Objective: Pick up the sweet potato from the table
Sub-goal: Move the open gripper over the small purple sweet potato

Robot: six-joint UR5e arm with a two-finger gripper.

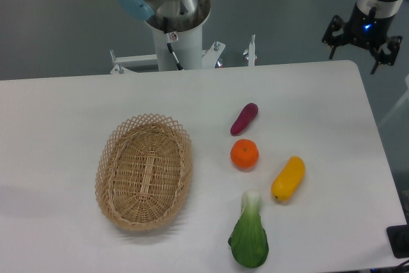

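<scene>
The sweet potato (244,119) lies tilted on the white bench (64,113), right of centre and towards the far edge, with the orange (245,155) just beside its lower end and the yellow fruit (288,178) and a leafy green vegetable (249,238) nearer the front. A wicker basket (145,171) sits well apart to the left of them. The end effector (362,48) hangs above the far right corner, well away from the tuber, its fingers spread and holding nothing
</scene>
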